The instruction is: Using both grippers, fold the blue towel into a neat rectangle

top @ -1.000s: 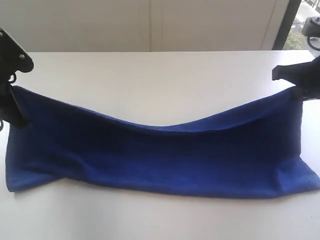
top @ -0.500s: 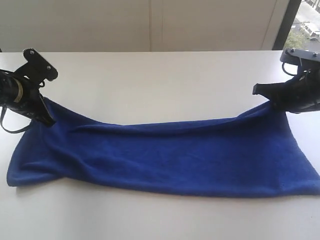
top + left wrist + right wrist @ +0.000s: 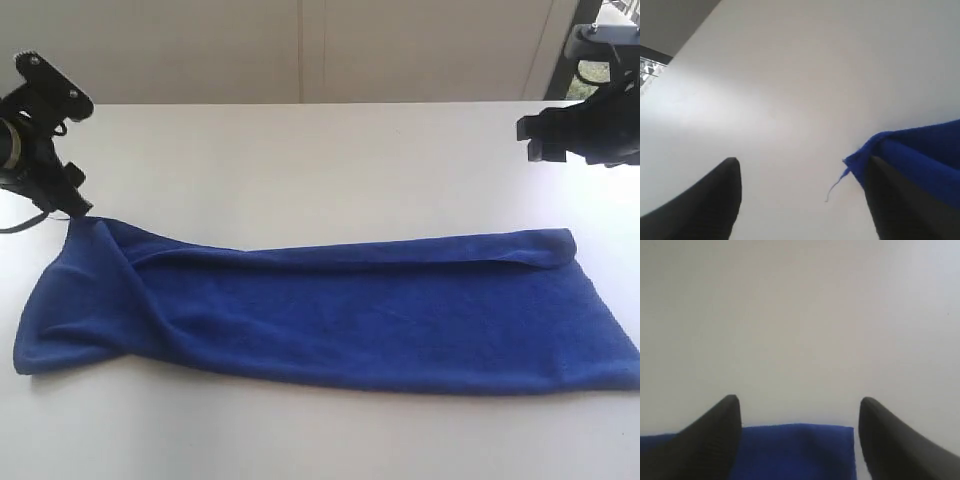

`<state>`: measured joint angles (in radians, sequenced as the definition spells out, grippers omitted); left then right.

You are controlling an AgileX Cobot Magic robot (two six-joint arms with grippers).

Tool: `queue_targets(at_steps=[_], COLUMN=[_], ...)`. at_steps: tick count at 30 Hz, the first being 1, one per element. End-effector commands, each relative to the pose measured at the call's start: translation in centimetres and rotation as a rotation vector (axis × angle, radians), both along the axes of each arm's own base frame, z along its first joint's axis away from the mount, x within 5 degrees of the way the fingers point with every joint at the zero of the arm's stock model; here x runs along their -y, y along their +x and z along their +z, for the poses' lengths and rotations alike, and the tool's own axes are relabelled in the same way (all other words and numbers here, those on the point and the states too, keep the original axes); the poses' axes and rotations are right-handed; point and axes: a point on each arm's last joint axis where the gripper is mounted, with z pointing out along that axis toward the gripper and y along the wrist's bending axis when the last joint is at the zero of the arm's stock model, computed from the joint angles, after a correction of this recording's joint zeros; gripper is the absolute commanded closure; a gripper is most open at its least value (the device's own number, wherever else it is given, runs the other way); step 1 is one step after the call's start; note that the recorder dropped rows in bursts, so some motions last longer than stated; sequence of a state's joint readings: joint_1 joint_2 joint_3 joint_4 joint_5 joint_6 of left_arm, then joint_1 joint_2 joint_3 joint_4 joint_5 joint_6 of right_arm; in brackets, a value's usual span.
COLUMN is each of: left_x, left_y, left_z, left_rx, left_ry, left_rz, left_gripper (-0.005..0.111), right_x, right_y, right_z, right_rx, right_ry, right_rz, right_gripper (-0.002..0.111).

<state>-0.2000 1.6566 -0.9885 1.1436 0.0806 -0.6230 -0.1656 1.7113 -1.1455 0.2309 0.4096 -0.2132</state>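
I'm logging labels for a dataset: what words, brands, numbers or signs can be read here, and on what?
None can be read: the towel is plain blue, and neither the left gripper nor the right gripper shows any legible mark.

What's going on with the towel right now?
The towel lies on the table, folded over lengthwise, with its left end rumpled. Both grippers are open. The left gripper is at the towel's left corner, which lies against one of its fingers. The right gripper hovers near the right corner, clear of the cloth.
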Motion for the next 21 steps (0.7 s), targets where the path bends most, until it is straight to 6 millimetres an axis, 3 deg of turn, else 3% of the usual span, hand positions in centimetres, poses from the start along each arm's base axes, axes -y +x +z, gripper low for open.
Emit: queue_targets(at_steps=[1, 3, 5, 7, 11, 16, 18, 21], left_x=[-0.8, -1.0, -1.1, -1.1, -0.2, 1.0, 1.0, 1.2], left_y=[-0.9, -1.3, -1.7, -2.0, -2.5, -2.7, -2.4, -2.2], left_z=[2.5, 3.1, 3.0, 2.7, 1.7, -1.3, -2.2, -2.6], left_rx=[0.053, 0.054, 0.030, -0.003, -0.068, -0.175, -0.202, -0.200], left_ry=[0.033, 0.018, -0.046, -0.100, -0.022, 0.049, 0.057, 0.047], left_rz=[0.044, 0.084, 0.148, 0.206, 0.090, 0.018, 0.017, 0.002], left_gripper=[0.036, 0.052, 0.082, 0.106, 0.107, 0.107, 0.107, 0.107], right_x=[-0.3, -0.5, -0.6, -0.3, -0.2, 0.1, 0.8, 1.1], right_y=[-1.4, -2.0, -2.5, -2.8, -2.7, -2.6, -2.3, -1.5], right_z=[2.0, 1.9, 1.4, 1.2, 1.1, -1.4, -2.1, -1.8], right_rx=[-0.034, -0.092, -0.164, -0.204, -0.204, -0.342, -0.363, -0.293], right_ry=[-0.077, -0.065, -0.065, -0.121, -0.200, -0.158, -0.256, -0.391], right_rz=[0.132, 0.160, 0.185, 0.216, 0.294, 0.210, 0.230, 0.370], right_gripper=[0.056, 0.079, 0.101, 0.108, 0.107, 0.091, 0.082, 0.077])
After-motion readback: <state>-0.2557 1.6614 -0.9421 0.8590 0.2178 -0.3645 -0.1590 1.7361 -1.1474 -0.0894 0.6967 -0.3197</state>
